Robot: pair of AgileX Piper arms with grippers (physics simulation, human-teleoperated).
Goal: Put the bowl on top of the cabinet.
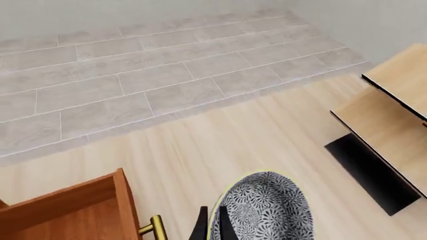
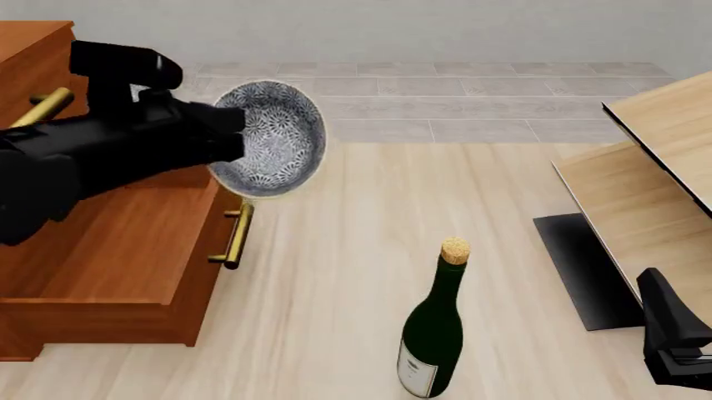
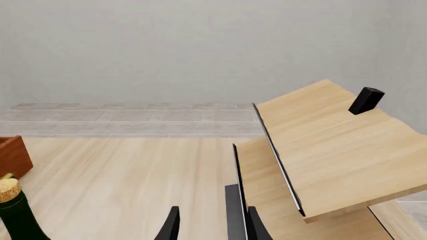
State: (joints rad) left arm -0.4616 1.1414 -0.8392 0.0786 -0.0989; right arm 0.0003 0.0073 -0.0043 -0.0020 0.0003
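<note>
Cabinet (image 2: 100, 250): fills the left of the front view, reddish-brown, with brass bar handles (image 2: 233, 237) on its front; its top edge shows at the upper left of that frame, mostly behind the arm.
Left arm: a black mass crossing the upper left of the front view; the left gripper (image 2: 228, 133) meets the bowl at its near rim.
Bowl (image 2: 270, 137): held up off the floor in the upper left-centre of the front view, tipped so the speckled inside faces the camera; it hangs just beside the cabinet's front edge, not yet over the top.
Left fingers: clamped on the bowl's rim, as the left wrist view shows at its bottom centre, where dark fingertips (image 1: 200, 227) pinch the speckled wall (image 1: 267, 210).
Step in hand, as I judge it: carry the bowl leftward over the cabinet top, level it so the base faces down, lower until it seats, then release; keep the rim clear of the cabinet edge.
Right gripper (image 3: 210, 220): fingers apart and holding nothing, low in the right wrist view, idle at the lower right of the front view.
Wrist views only: the grip on the rim; the small black block (image 3: 365, 100) on the pale shelf unit.
Front view only: the whole dark green bottle (image 2: 434, 333) and the bowl's height against the cabinet.
</note>
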